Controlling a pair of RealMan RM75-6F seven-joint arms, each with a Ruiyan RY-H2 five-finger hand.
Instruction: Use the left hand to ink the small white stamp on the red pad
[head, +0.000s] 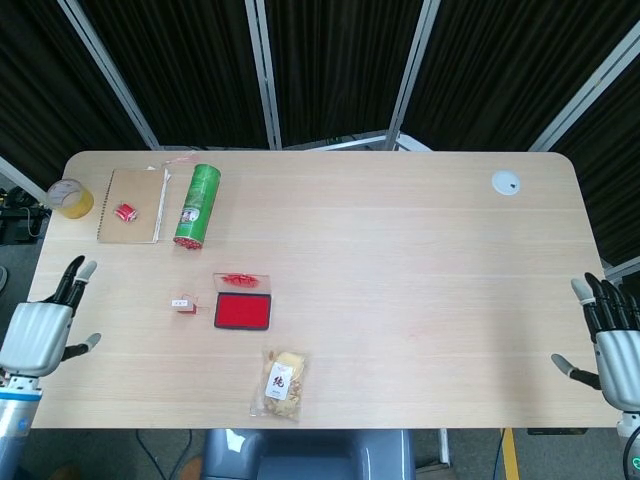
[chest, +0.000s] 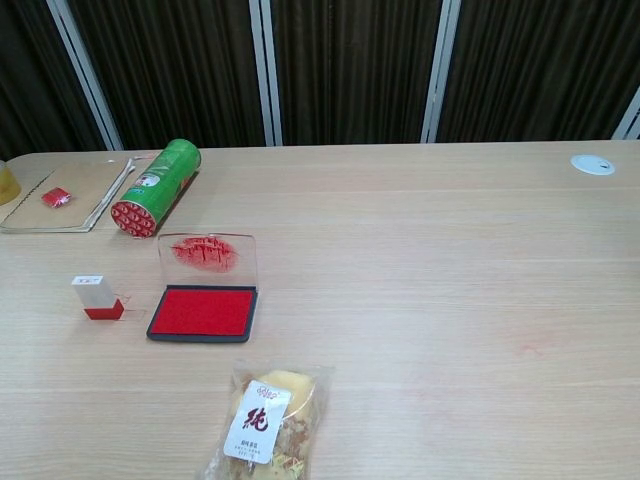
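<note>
A pale wooden table (head: 400, 250) stands before black curtains (head: 330, 60) (split by grey metal posts).

Wood table (head: 420, 240), w/ stamp (chest: 97, 296); red pad (chest: 203, 311), green can (head: 197, 205), notebook (head: 131, 206), tape roll (head: 69, 197), snack bag (head: 281, 384)

Green canister (head: 197, 205) lying on its side at far left, notebook (head: 131, 206) sitting beside it bearing a small red item (head: 125, 212), tape roll (head: 69, 198) resting at the table's (head: 420, 260) far-left corner, snack packet (head: 281, 384) lying at the near edge, white disc (head: 506, 182) sitting far right.
</note>
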